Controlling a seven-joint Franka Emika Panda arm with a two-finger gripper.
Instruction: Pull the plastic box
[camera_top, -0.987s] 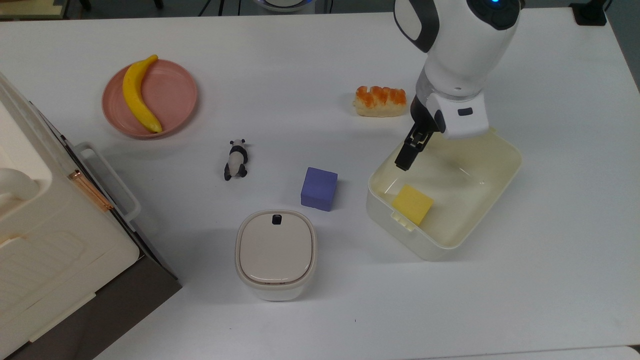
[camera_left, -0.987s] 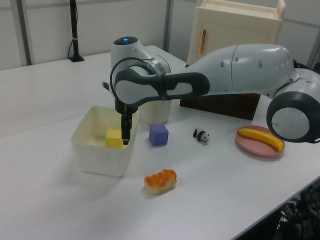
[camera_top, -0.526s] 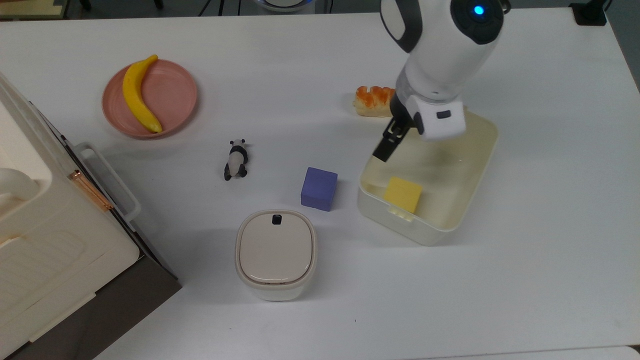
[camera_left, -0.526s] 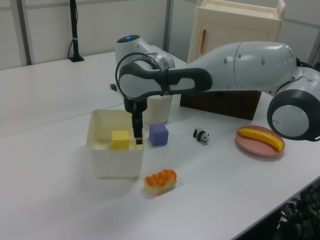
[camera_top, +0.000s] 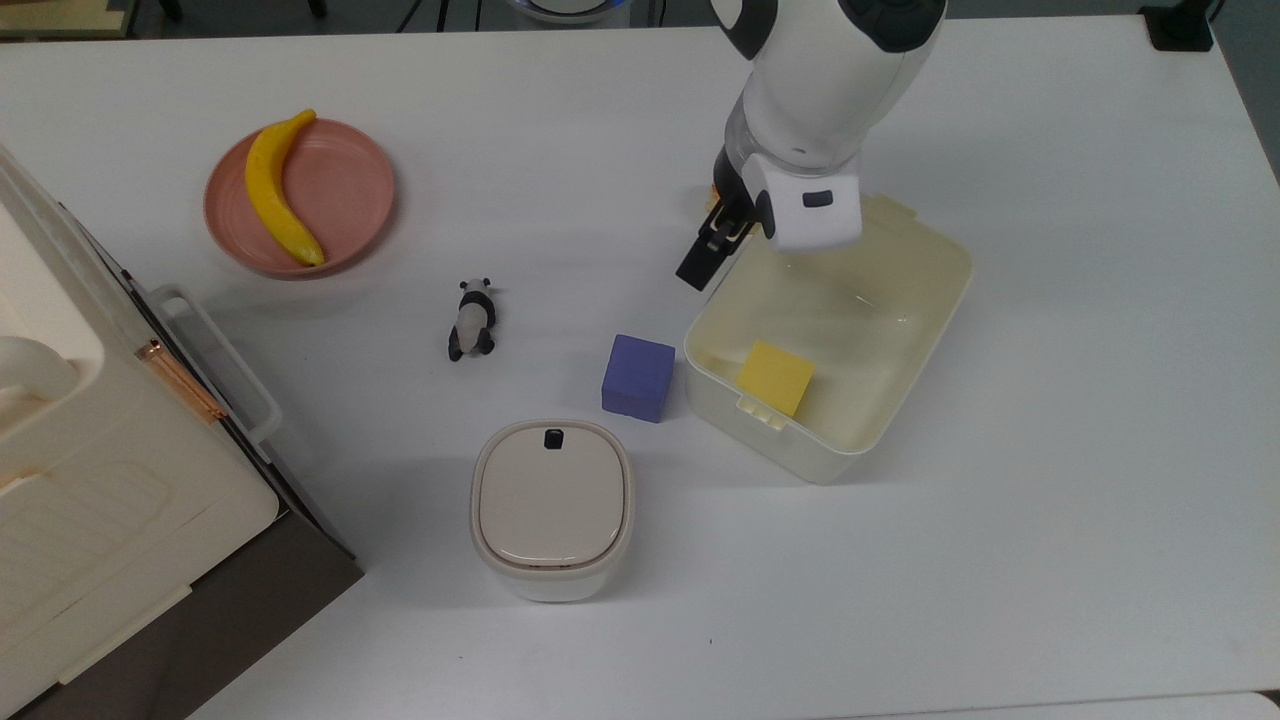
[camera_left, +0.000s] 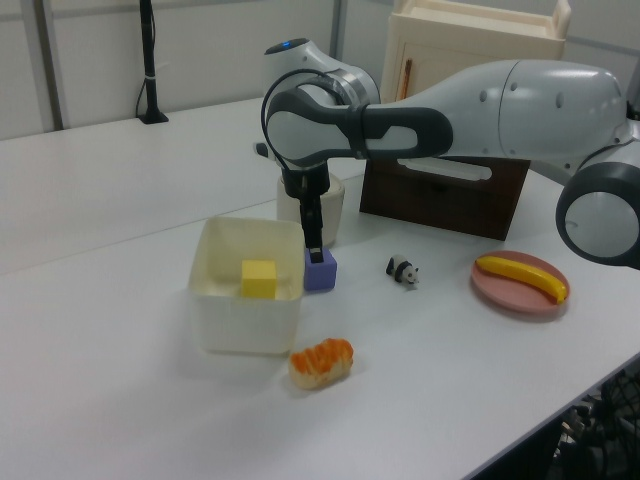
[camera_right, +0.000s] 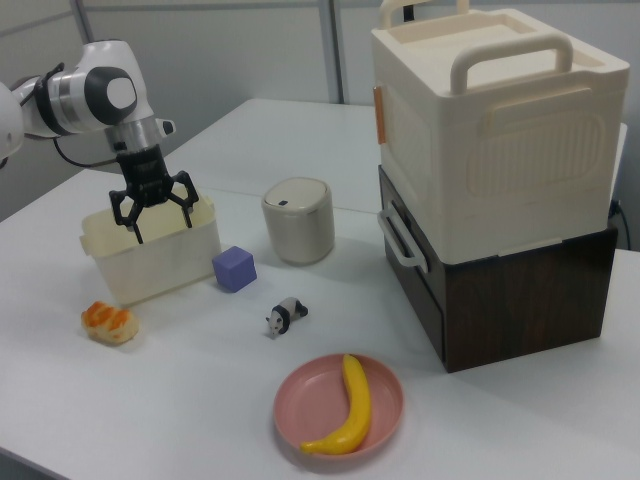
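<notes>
The plastic box (camera_top: 905, 330) is a cream-white lidless tub on the white table, right of centre in the top view, with a yellow block (camera_top: 775, 378) inside. It also shows in the left view as the plastic box (camera_left: 245, 318) and in the right view as the plastic box (camera_right: 160, 262). My gripper (camera_top: 730, 250) hangs at the tub's far left corner in the top view. One black finger (camera_top: 697, 268) sits just outside the wall; the other is hidden under the hand. In the right view the gripper (camera_right: 163, 225) is open over the tub's rim. The gripper (camera_left: 313, 238) is at the tub's right rim in the left view.
A purple cube (camera_top: 638, 377) sits just left of the tub in the top view. Nearby are a lidded rounded container (camera_top: 552, 508), a panda figure (camera_top: 472, 318), a bread roll (camera_left: 321, 362), and a pink plate (camera_top: 345, 170) bearing a banana (camera_top: 278, 187). A big white case (camera_top: 100, 480) stands at the left.
The tub has slid to the top view's left together with my gripper and turned a little. It now sits close to the purple cube.
</notes>
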